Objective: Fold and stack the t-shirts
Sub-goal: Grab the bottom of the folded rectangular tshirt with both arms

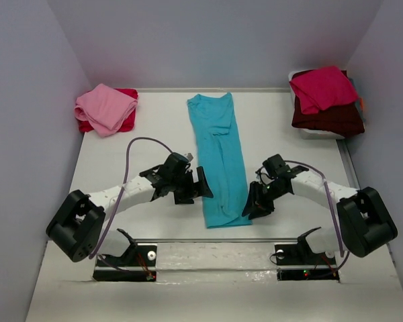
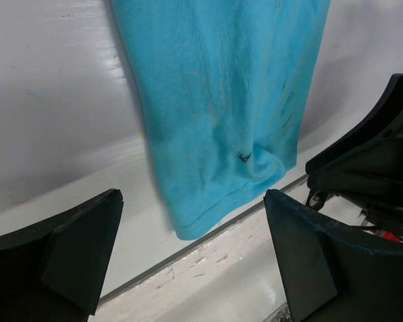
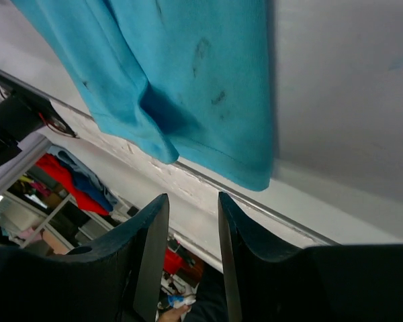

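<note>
The turquoise t-shirt [image 1: 218,157] lies folded lengthwise as a long narrow strip down the middle of the table, collar at the far end, hem near the front edge. My left gripper [image 1: 200,189] is open wide and empty, just left of the strip's near end; the left wrist view shows the hem corner [image 2: 221,100] between and beyond its fingers. My right gripper [image 1: 254,206] is empty, its jaws a narrow gap apart, just right of the hem, which shows in the right wrist view [image 3: 181,74]. A pink shirt [image 1: 105,107] lies on a red one [image 1: 126,122].
A crimson shirt [image 1: 321,87] lies on a dark maroon one [image 1: 329,117] in a white bin [image 1: 310,133] at the back right. Grey walls close in the table on three sides. A metal strip [image 3: 208,178] runs along the table's near edge.
</note>
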{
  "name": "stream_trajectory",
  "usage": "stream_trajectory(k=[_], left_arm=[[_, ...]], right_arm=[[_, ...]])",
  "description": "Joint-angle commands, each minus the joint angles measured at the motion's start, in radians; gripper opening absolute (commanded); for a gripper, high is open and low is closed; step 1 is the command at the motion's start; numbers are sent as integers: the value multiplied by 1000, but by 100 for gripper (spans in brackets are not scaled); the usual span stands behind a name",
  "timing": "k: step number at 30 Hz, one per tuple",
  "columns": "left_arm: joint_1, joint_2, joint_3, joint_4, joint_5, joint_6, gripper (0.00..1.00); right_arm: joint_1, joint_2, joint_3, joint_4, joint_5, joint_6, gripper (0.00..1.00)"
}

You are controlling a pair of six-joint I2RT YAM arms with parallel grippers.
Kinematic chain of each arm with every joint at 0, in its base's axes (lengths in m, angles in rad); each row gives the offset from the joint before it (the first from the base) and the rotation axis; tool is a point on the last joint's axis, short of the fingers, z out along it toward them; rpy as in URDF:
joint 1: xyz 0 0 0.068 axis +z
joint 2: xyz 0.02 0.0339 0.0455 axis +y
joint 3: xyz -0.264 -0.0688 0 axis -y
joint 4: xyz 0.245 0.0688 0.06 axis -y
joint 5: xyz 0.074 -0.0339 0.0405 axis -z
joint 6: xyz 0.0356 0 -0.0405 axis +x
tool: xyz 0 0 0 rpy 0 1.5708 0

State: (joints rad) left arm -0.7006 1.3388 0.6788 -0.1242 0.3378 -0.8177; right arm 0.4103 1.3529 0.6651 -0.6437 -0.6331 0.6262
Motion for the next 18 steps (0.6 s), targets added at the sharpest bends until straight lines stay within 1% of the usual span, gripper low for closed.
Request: stream_trajectory(k=[1,2,8,12,18], left_arm=[[-7,-43,-18,11,10,-8,99],[-7,-44,-18,9,9,0,99],[-7,-29,-21,3,20,17,99],[-7,-29,-16,-6,24,29,98],[-7,-24,-7,-15,27,43,98]], right_arm=[[100,-20,-47,133,-48,108,41],[113,-26,-56,165,-45,140,41],[134,6,-50,226,-53,179,41],[134,18,-25,234,-8,170,41],[145,58,-36,298,-22,191,41]])
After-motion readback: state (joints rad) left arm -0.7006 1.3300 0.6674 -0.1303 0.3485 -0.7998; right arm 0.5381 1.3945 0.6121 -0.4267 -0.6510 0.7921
